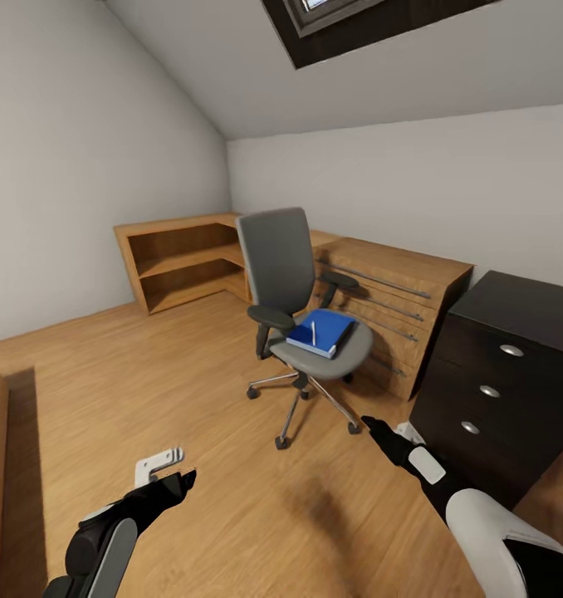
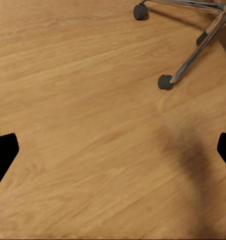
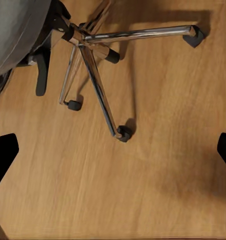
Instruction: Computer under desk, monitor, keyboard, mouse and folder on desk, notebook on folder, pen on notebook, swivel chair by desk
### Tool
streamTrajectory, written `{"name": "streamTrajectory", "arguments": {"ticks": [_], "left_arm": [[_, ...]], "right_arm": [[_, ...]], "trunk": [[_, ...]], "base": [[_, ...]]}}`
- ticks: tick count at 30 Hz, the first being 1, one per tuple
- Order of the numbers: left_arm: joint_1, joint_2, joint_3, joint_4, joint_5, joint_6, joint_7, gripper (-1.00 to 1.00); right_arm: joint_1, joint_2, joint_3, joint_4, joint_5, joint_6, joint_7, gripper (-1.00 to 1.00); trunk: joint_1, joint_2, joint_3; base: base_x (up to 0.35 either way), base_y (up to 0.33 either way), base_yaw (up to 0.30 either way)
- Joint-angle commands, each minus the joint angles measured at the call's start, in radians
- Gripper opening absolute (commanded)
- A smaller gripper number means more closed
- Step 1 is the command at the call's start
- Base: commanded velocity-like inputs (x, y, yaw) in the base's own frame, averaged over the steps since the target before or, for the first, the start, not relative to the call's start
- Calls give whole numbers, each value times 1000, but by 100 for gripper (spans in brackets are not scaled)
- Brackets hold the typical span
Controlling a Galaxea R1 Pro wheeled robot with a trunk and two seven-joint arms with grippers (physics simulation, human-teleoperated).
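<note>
Both my grippers hover low over the wooden floor (image 1: 149,399), left gripper (image 1: 184,480), right gripper (image 1: 369,425); ahead, the blue folder (image 1: 321,332) lies on the swivel chair (image 1: 294,291) seat, beside the desk (image 1: 514,349); left wrist: fingertips (image 2: 4,150) spread wide, empty, chair castors near; right wrist: fingertips (image 3: 4,150) wide, empty, above the chair's chrome base.

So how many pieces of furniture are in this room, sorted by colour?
Wooden: 3, the low shelving, the drawer cabinet and the piece at the left edge.
Grey: 1, the swivel chair, with the blue folder on its seat.
Black: 1, the drawer unit with round silver knobs.
Total: 5 pieces of furniture.
</note>
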Motion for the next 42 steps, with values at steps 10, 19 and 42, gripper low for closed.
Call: {"name": "streamTrajectory", "arguments": {"ticks": [10, 19, 42], "left_arm": [[-1, -2, 0, 110, 8, -2, 5, 100], [-1, 0, -27, 323, 6, -97, 4, 100], [-1, -4, -88, 1025, -208, -767, -1, 100]], "right_arm": [[6, 17, -3, 52, 56, -169, 1, 100], [38, 67, -3, 241, 288, -497, -4, 100], [382, 143, -2, 273, 668, -858, -241, 100]], "trunk": [[-39, 70, 31], [-74, 133, 59], [-162, 294, 133]], "base": [[-194, 0, 0], [-15, 0, 0], [0, 0, -38]]}}
